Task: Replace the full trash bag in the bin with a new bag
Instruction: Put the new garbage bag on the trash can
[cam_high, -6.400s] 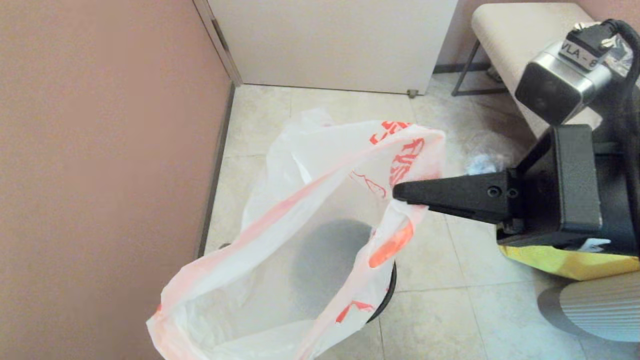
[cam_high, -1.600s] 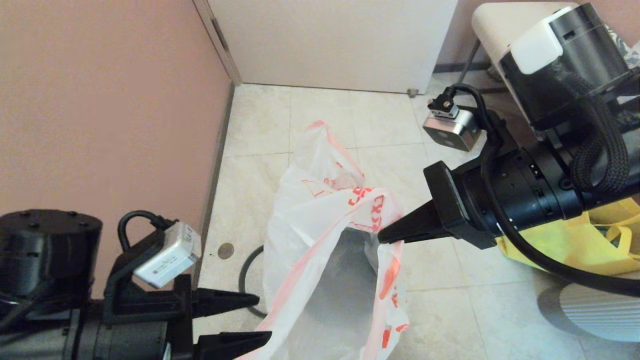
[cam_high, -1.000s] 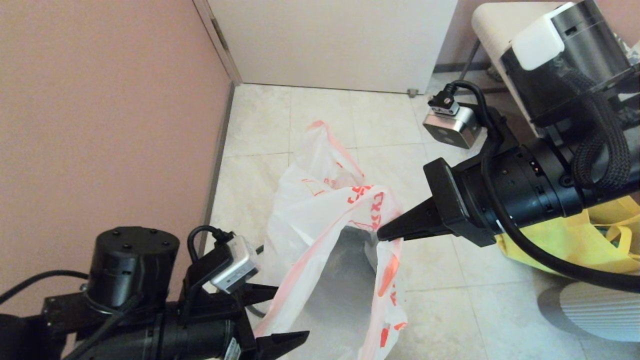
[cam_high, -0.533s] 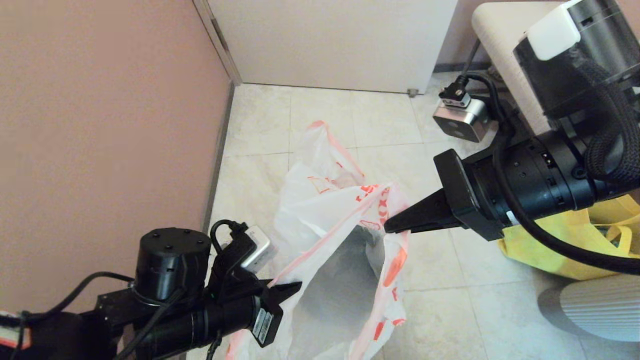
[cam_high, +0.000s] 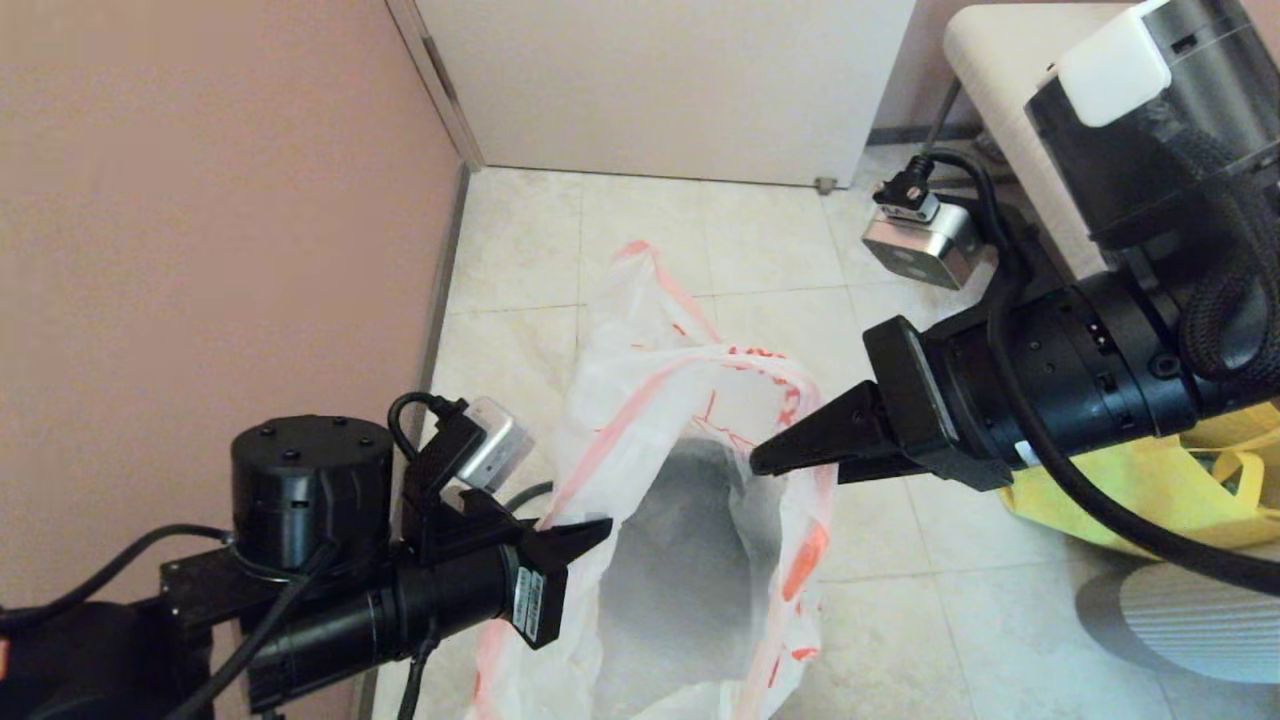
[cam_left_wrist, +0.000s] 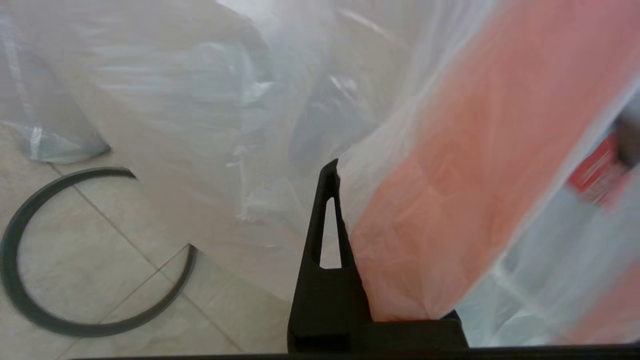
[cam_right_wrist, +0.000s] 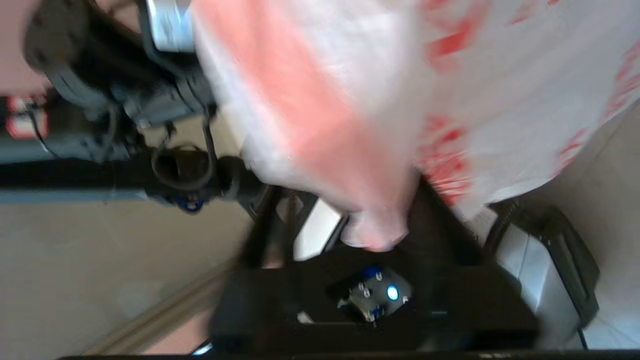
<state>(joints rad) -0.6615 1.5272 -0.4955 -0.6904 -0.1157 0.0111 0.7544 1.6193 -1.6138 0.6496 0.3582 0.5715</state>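
Observation:
The new bag (cam_high: 700, 400), thin white plastic with a pink-orange rim and red print, hangs open between my two grippers. My right gripper (cam_high: 762, 466) is opening on its right rim, with plastic bunched between the fingers (cam_right_wrist: 380, 235). My left gripper (cam_high: 598, 526) is shut on the near left rim; one finger (cam_left_wrist: 325, 225) shows and the pink-orange band drapes over the other. The bin (cam_high: 690, 560) is a dark shape seen through the bag, below its mouth. The bin's grey ring (cam_left_wrist: 90, 331) lies loose on the tiles beside it (cam_high: 525, 492). The full trash bag is out of view.
A pink wall (cam_high: 200, 250) runs close along the left, with a white door (cam_high: 660, 80) at the back. A yellow fabric tote (cam_high: 1150, 490) sits on the floor under my right arm. A padded bench (cam_high: 1000, 60) stands at the back right.
My left arm came in from the lower left and its open fingers shut on the bag's near rim. The bag's mouth now spreads wider over the bin. The right gripper started to open.

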